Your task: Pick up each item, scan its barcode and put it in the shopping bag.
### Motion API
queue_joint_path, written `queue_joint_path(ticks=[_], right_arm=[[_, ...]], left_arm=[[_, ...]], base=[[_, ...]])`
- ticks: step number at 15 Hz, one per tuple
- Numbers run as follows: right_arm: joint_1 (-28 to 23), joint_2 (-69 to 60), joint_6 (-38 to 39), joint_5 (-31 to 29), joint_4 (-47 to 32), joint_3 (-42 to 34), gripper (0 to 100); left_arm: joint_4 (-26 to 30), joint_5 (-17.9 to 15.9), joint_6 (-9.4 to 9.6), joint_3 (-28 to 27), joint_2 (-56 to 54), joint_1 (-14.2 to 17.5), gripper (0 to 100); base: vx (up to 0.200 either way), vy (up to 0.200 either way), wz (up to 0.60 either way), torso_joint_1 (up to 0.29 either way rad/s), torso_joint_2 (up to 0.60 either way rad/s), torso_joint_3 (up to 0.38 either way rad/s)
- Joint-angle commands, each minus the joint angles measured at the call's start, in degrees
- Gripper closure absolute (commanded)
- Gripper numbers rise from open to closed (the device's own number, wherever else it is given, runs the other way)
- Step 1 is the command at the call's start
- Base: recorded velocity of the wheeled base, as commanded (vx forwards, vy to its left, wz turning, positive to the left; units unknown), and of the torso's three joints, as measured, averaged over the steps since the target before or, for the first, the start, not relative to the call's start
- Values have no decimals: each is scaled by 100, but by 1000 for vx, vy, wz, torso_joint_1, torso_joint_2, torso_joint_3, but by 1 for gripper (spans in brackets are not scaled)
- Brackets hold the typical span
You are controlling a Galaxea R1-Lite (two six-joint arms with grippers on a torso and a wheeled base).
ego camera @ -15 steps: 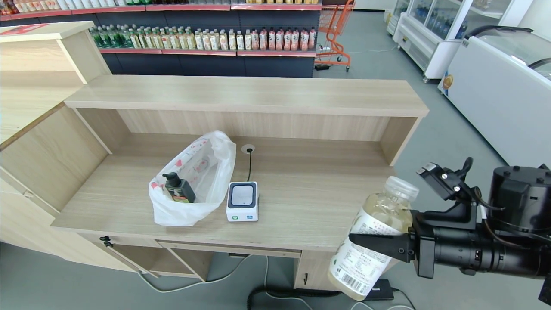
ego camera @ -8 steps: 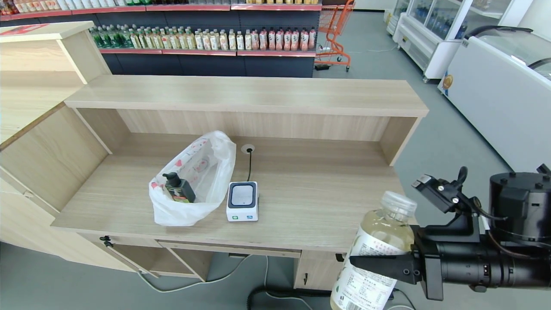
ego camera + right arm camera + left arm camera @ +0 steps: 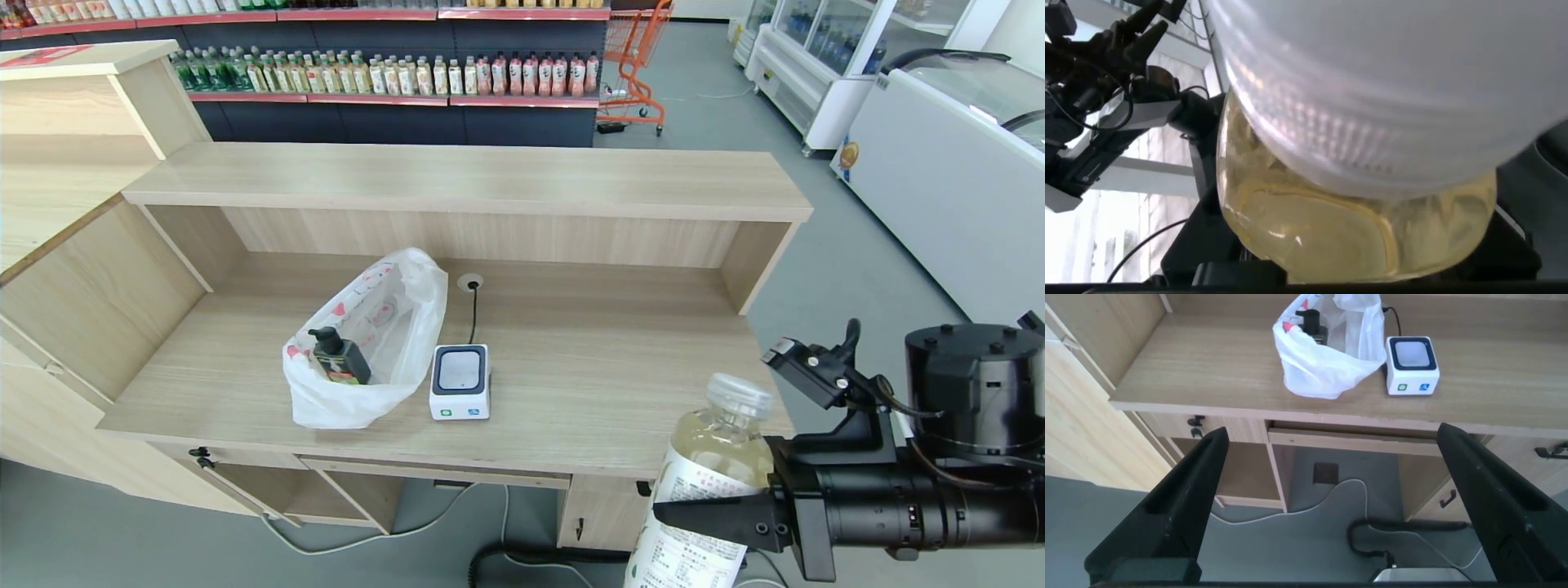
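A white plastic shopping bag [image 3: 371, 392] lies open at 9 o'clock of the white square scanner [image 3: 460, 381]. At 4 o'clock, off the counter [image 3: 612, 367], a clear pale-yellow drink bottle [image 3: 722, 445] is held upright in the fingers of the right gripper [image 3: 702, 512], probably for scanning. By the left wrist view, the fingers of the left gripper [image 3: 1333, 434] are shown spread wide.

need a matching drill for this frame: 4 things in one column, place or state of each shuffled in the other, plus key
Things
1. drink bottle
2. pump bottle
3. scanner
4. left gripper

Place or state
A. inside the shopping bag
B. clamped in the right gripper
C. open, out in front of the counter
D. on the counter, beside the shopping bag

Pairs: 1-B, 2-A, 3-D, 4-C
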State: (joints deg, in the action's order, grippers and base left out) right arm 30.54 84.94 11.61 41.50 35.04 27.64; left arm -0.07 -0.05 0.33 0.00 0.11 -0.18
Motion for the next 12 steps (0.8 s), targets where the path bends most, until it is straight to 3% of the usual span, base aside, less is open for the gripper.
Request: queue_joint_path(ticks=[1, 12], right_arm=[[58, 40, 0, -10, -6, 31, 100], [31, 31, 0, -28, -6, 137, 100]], left_arm=[[-1, 5, 2, 0, -2, 1, 0], [-1, -4, 2, 0, -2, 1, 0]], base=[[0, 0, 0, 0, 0, 0], [0, 0, 0, 0, 0, 0]])
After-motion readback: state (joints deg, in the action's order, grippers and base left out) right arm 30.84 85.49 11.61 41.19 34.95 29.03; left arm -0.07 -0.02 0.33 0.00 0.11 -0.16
